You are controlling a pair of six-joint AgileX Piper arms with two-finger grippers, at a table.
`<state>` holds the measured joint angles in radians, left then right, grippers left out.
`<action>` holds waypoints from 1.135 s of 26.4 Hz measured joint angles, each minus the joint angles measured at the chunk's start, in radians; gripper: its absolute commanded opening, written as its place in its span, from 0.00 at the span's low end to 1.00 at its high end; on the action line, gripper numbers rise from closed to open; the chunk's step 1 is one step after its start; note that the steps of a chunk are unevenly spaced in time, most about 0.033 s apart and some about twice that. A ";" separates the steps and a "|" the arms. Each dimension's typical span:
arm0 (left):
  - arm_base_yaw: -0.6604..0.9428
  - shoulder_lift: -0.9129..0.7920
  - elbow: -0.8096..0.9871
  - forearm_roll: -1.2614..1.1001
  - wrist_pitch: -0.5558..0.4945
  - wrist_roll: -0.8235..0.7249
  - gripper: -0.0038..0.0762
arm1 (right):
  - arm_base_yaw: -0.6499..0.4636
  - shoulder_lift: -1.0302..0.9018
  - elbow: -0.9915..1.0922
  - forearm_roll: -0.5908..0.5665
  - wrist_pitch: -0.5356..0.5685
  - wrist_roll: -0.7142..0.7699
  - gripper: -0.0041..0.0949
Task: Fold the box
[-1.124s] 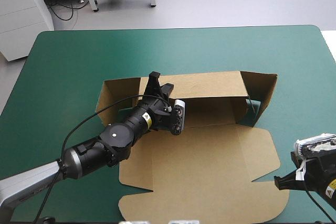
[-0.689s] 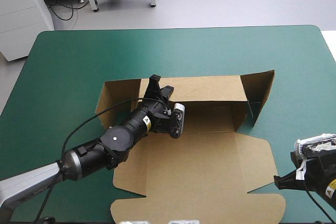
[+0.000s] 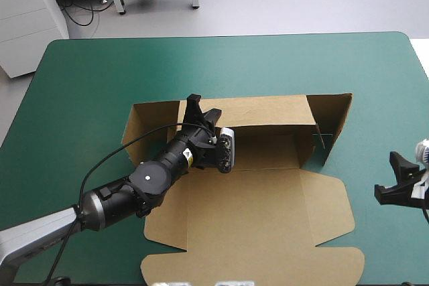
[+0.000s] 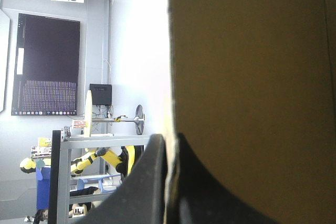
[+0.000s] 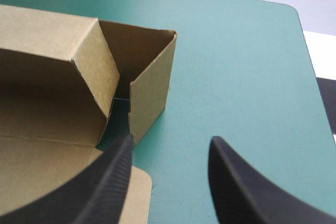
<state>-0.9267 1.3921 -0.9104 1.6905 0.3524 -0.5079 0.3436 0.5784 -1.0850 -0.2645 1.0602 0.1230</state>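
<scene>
On teal-green cover (image 3: 87, 85), brown box (image 3: 268, 155): far wall (image 3: 268, 110) raised, lid (image 3: 255, 219) flat.

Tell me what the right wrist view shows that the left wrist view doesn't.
Only the right wrist view: the right gripper open, and ahead of it the teal-green cover and an upright end flap standing on it. Only the left wrist view: the left gripper shut on a raised wall, with the board's edge between its fingers. Both: the brown box.
</scene>
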 measured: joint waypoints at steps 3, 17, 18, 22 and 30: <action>0.000 0.000 0.000 0.006 0.005 -0.016 0.01 | 0.000 0.081 -0.094 -0.001 0.003 0.011 0.73; 0.000 -0.002 0.002 0.041 0.019 -0.059 0.01 | 0.000 0.496 -0.409 -0.062 0.007 0.093 0.73; 0.000 -0.006 0.002 0.041 0.019 -0.061 0.01 | 0.000 0.522 -0.430 -0.066 0.007 0.096 0.73; 0.000 -0.028 0.002 0.035 0.023 -0.075 0.01 | -0.010 0.632 -0.511 -0.067 0.011 0.097 0.73; 0.000 -0.038 0.002 0.032 0.023 -0.078 0.01 | -0.205 0.821 -0.630 0.244 0.033 -0.051 0.73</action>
<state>-0.9267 1.3536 -0.9084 1.7230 0.3756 -0.5858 0.1391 1.3992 -1.7148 -0.0208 1.0933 0.0720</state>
